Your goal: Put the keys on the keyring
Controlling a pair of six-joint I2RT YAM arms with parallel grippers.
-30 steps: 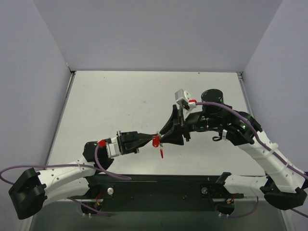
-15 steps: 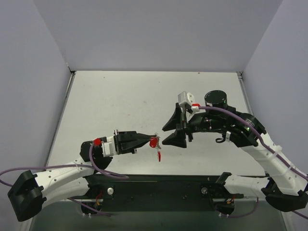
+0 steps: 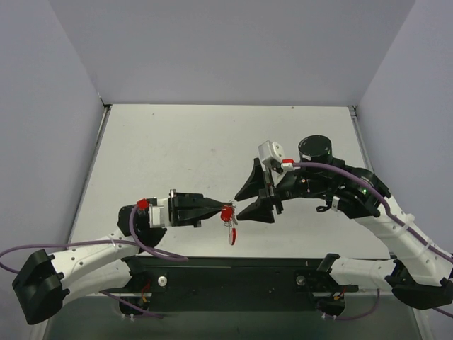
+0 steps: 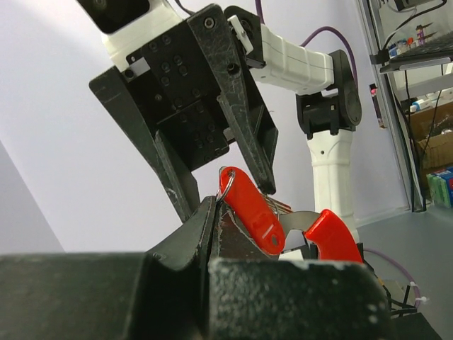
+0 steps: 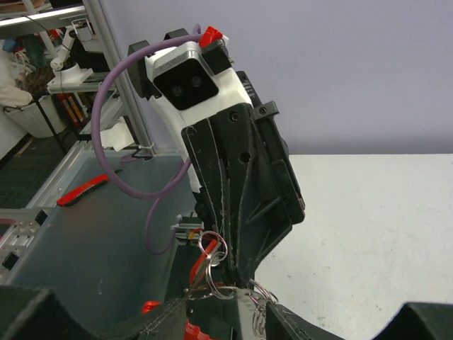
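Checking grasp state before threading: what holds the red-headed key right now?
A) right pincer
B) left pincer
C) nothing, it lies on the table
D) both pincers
B: the left pincer is shut on the red-headed key, while the right pincer stands open close by, its fingers spread apart.

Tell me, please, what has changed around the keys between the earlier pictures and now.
The right tool, whose tips were at the red keys a second ago, opened wider and backed off to the right. It has since edged back toward them with its jaws apart. The left tool barely shifted and stays shut on the keys.
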